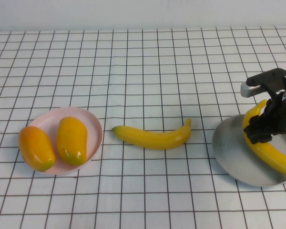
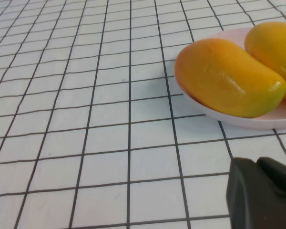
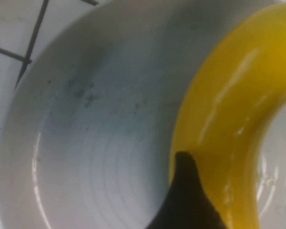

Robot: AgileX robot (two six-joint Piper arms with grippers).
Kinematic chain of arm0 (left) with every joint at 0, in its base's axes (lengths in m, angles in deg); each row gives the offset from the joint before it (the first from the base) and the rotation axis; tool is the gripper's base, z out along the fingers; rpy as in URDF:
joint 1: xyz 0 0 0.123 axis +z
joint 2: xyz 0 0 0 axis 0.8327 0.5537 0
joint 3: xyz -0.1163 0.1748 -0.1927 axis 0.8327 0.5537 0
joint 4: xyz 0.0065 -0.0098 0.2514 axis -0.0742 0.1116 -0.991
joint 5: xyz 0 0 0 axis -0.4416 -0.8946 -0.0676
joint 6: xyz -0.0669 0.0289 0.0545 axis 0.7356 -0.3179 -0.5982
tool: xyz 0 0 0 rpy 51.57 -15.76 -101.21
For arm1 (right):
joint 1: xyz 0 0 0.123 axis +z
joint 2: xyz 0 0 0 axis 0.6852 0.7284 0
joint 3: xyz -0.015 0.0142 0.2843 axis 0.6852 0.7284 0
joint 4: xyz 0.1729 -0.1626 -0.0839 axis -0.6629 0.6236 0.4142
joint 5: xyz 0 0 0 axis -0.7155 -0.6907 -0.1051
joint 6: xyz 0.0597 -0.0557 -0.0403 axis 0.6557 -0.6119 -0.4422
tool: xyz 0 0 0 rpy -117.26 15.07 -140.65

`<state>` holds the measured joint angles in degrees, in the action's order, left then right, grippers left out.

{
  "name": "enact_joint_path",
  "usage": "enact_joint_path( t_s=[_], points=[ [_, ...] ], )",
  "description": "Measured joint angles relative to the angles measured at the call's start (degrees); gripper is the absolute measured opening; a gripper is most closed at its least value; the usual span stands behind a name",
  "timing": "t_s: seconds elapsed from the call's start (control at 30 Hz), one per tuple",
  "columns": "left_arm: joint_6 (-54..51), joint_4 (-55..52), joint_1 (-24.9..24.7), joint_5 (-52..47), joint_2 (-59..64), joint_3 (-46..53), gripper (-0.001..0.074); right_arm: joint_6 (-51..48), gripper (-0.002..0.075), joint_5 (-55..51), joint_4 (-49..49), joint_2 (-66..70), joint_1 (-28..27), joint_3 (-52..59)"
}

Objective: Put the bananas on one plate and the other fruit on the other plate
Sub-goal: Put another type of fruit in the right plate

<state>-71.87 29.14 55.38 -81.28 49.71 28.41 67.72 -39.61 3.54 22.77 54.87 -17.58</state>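
Right claw [image 1: 261,125] open around a banana [image 1: 271,151] over the grey plate [image 1: 231,157]; could roll off the rim if dropped crooked. Other banana [image 1: 152,136] left of it on the desk [image 1: 143,62]. Left claw [image 2: 262,193] beside the pink plate [image 2: 257,121] holding both mangoes [image 2: 229,76], empty.

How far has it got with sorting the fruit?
Both mangoes already lie on the pink plate. The right gripper is at one banana over the grey plate. The other banana remains on the table. The left gripper idles near the pink plate.
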Motion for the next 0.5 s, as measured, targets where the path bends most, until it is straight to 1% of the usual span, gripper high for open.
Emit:
enact_joint_path(
  t_s=[0.1, 0.23, 0.37, 0.5],
  points=[
    [0.0, 0.0, 0.0, 0.0, 0.0, 0.0, -0.0003, 0.0, 0.0428, -0.85, 0.0, 0.0, 0.0, -1.22],
    [0.0, 0.0, 0.0, 0.0, 0.0, 0.0, -0.0003, -1.0, 0.042, -4.35, -1.92, 0.0, 0.13, -5.63],
    [0.0, 0.0, 0.0, 0.0, 0.0, 0.0, -0.0003, -9.52, 0.041, -8.24, -6.83, 0.0, 2.87, -10.83],
    [0.0, 0.0, 0.0, 0.0, 0.0, 0.0, -0.0003, -21.61, 0.041, -8.64, -8.96, 0.0, 9.56, -14.18]
  ],
)
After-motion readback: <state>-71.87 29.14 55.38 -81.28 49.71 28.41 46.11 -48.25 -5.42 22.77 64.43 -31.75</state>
